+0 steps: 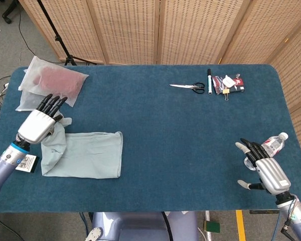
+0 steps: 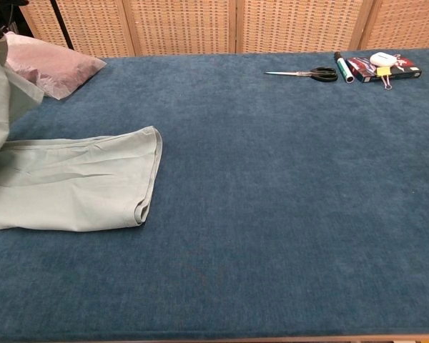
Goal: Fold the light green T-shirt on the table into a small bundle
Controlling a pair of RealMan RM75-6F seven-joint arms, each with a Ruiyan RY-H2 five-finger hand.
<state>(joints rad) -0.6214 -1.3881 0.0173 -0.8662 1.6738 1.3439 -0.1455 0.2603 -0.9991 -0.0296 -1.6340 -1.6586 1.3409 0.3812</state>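
Note:
The light green T-shirt (image 1: 88, 153) lies in a long flat strip on the left of the blue table (image 1: 180, 130). Its left end is lifted and folded over toward the right, hanging from my left hand (image 1: 39, 123), which grips the cloth from above. In the chest view the shirt (image 2: 79, 182) lies flat with the raised end (image 2: 0, 93) at the left frame edge; the hand itself is mostly out of that frame. My right hand (image 1: 265, 168) hovers at the table's near right edge, fingers spread, holding nothing.
Two clear bags (image 1: 52, 83) with dark red contents lie at the far left, just beyond my left hand. Scissors (image 1: 190, 87), a marker (image 1: 209, 80) and small stationery (image 1: 230, 83) sit at the far right. A water bottle (image 1: 272, 144) lies beside my right hand.

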